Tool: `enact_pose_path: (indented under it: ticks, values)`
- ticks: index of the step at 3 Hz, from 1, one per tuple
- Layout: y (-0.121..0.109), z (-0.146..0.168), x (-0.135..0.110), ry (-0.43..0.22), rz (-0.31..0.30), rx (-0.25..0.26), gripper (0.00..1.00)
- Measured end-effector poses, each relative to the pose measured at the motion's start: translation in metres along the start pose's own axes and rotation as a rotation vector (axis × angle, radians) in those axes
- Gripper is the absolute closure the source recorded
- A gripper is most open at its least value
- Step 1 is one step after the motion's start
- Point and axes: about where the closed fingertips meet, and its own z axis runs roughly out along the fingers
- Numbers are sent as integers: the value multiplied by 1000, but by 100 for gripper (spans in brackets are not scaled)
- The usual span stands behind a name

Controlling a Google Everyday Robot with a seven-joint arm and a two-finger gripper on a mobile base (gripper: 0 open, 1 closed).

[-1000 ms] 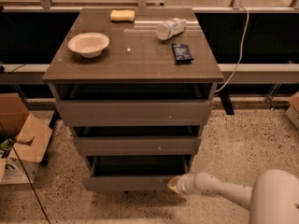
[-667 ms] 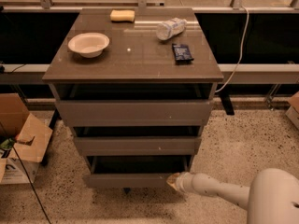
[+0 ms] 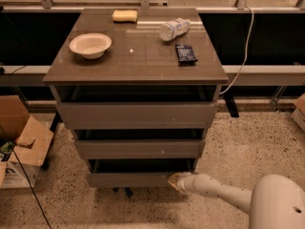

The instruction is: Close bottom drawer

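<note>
- Low on the front of the cabinet (image 3: 143, 63), you are looking at the bottom drawer (image 3: 128, 180). It is sitting lowest of three and standing a little way out, with a dark gap showing above its plain grey-brown front.
- At that drawer's right end, your gripper (image 3: 173, 180) is touching the front panel with its pale yellowish tip. Whether it is spread or pressed together, you cannot tell.
- Behind the gripper, the white arm (image 3: 214, 192) is reaching in from the lower right, low over the speckled floor (image 3: 252, 142). It is widening into a rounded white body (image 3: 279, 204) at the corner of the view.
- Above the bottom drawer, the middle drawer (image 3: 138, 149) and the top drawer (image 3: 136, 116) are each showing a dark strip over their fronts. The fronts are getting wider toward the top.
- On the cabinet's glossy top, a white bowl (image 3: 90, 45) is sitting near the left side and a yellow sponge (image 3: 125, 15) is lying at the back edge.
- To the right of the sponge, a clear bottle (image 3: 174, 29) is lying on its side. A dark packet (image 3: 186, 53) is lying just in front of the bottle.
- Off to the left, an open cardboard box (image 3: 26, 137) is standing on the floor, well apart from the gripper.
- Behind the cabinet's right side, a pale cable (image 3: 245, 46) is hanging down in front of the dark wall.
</note>
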Motion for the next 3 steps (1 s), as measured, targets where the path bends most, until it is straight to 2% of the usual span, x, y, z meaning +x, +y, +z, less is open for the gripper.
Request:
enact_pose_path:
  ticks: [3]
  values:
    - [4, 4, -1, -2, 0, -7, 12]
